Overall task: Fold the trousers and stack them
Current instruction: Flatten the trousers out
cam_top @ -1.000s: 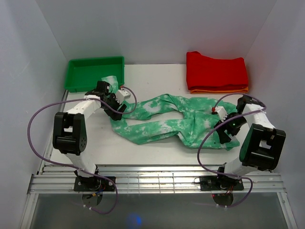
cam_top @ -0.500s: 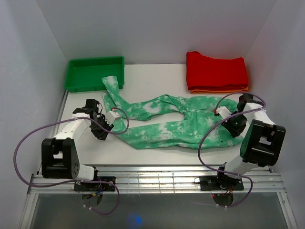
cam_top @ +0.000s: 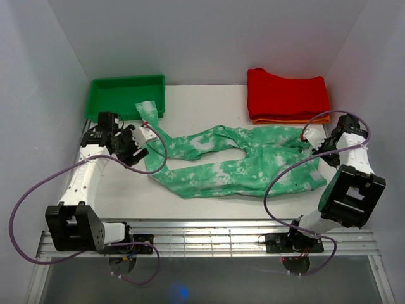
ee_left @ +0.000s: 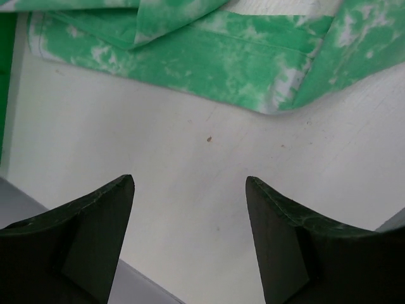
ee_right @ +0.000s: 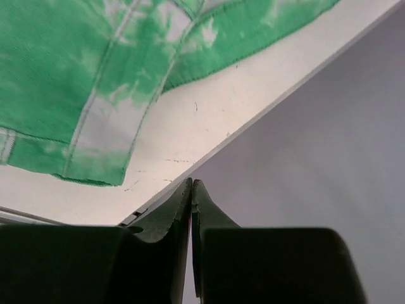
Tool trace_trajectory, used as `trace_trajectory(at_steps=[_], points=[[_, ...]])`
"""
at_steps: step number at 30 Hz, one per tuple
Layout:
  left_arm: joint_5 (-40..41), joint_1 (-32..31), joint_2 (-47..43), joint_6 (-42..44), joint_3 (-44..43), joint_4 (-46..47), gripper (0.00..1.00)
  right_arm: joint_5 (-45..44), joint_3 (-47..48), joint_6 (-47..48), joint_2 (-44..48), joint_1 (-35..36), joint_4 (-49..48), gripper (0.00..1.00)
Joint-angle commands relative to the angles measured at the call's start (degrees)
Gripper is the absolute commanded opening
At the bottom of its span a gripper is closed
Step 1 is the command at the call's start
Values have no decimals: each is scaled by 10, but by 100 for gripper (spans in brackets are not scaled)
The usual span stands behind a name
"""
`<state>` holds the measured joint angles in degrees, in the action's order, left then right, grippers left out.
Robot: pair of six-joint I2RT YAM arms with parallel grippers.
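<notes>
White table (cam_top: 202, 107) bears the trousers (cam_top: 234, 161). Left gripper (ee_left: 190, 183), jaws apart, sits beside one leg; right gripper (ee_right: 192, 183), jaws together, beside the waist. Wrist views crop the cloth.

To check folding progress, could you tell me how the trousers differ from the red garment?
The trousers lie spread out unfolded; the red garment is folded into a rectangle. The trousers are mint green with white blotches; the red garment is plain. The trousers lie on the table; the red garment tops an orange one. Both are cloth.
</notes>
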<state>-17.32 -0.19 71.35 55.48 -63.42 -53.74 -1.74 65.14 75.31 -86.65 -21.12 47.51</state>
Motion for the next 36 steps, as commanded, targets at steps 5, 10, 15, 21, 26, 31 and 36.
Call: trace_trajectory(at_steps=[5,10,15,21,26,31,36], points=[[-121,33,98,336,-62,-93,81,117,33,28,53,-37,91,41],[-124,38,121,420,-32,-24,81,173,22,12,61,-11,111,91],[-127,39,205,512,-29,3,81,169,26,-7,17,-1,132,93],[-96,42,352,521,-131,14,79,168,57,-21,-28,3,153,93],[-125,43,443,530,-202,19,80,170,74,-31,-55,6,174,92],[-119,42,524,553,-286,-42,77,162,85,-35,-77,6,171,92],[-109,40,585,579,-297,-70,60,157,108,-39,-102,7,194,91]])
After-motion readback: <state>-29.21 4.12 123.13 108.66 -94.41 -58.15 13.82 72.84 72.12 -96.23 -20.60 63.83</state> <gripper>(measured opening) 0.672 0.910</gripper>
